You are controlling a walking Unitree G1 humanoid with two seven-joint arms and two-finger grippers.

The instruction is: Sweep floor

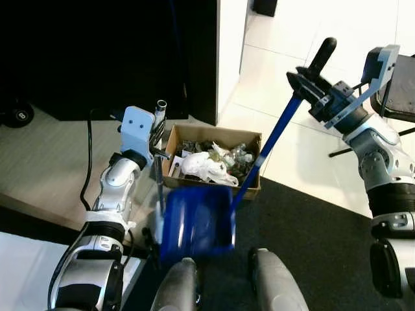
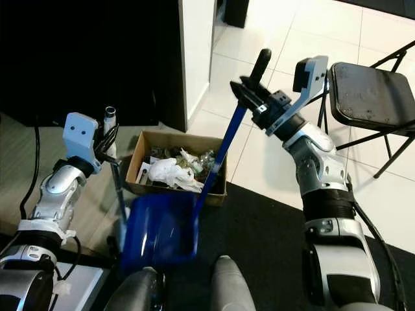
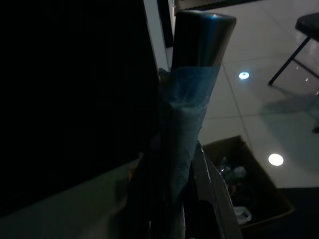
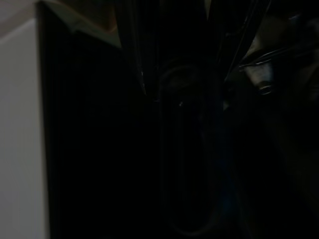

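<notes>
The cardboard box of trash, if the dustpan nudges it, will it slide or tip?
The cardboard box is low and wide, so it would probably slide, not tip. Its crumpled trash looks light, so a nudge from the blue dustpan may shift it easily.

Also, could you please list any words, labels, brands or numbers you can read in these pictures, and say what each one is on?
"8": on the black ball on the floor at far left.
Wrappers in the cardboard box: any print is too small and blurred to read.
Blue dustpan: no legible text.
</notes>
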